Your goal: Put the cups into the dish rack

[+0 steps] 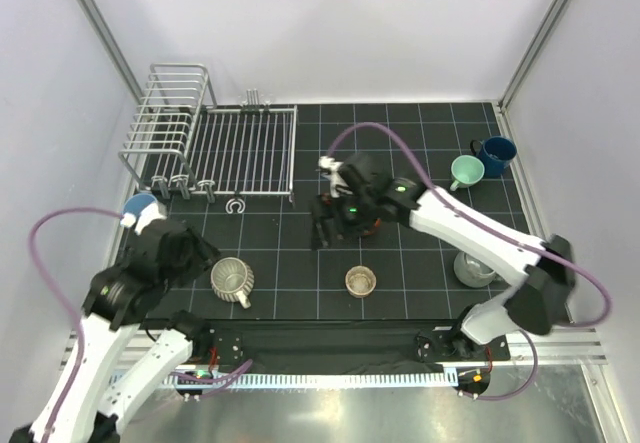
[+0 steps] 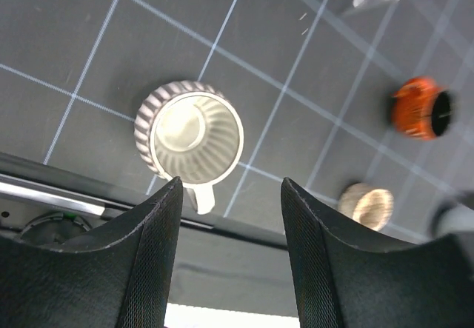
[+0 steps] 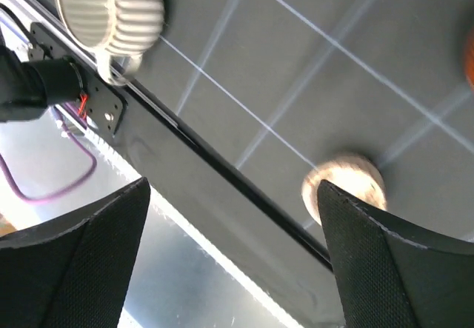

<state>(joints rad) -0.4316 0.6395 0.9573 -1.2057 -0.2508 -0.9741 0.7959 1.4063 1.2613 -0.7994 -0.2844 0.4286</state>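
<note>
Hands: left hand open and empty, aimed at ribbed cream cup, probably spread to straddle it | right hand wide open, empty too

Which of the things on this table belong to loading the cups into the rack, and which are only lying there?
For the job: dish rack; ribbed cream mug; small tan cup; orange cup; pale green cup; dark blue mug; grey cup; light blue tumbler.
Only lying there: white C-shaped piece; black grid mat.
</note>
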